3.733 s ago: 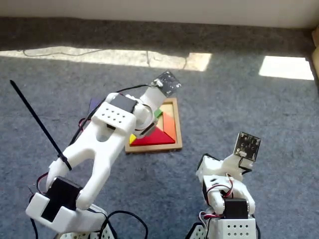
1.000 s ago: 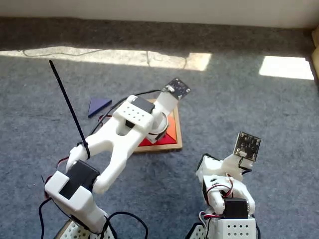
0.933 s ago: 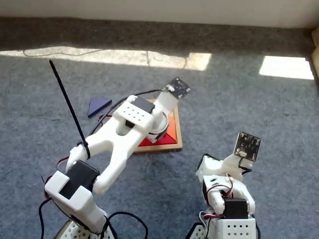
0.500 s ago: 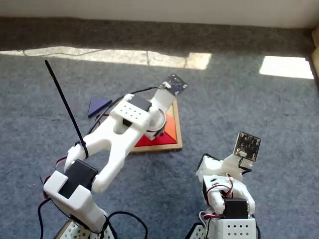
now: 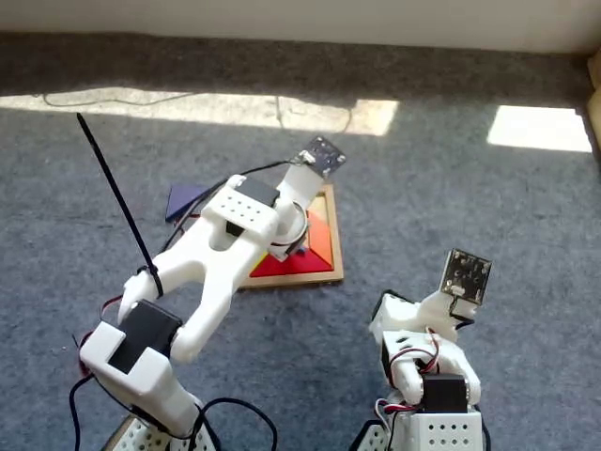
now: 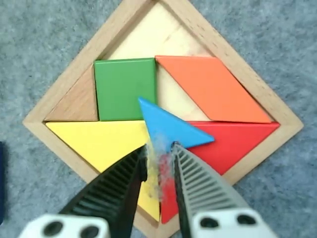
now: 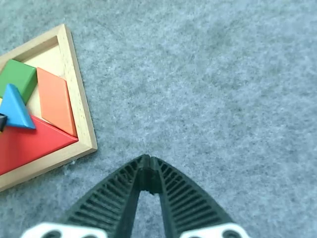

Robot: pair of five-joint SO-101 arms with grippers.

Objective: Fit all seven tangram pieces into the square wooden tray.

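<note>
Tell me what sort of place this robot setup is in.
Probably a home or hobby room rather than a factory. The ground is a grey carpet-like surface. Bright patches of sunlight fall across it as if from a window. The work is a square wooden tray of coloured puzzle pieces.
</note>
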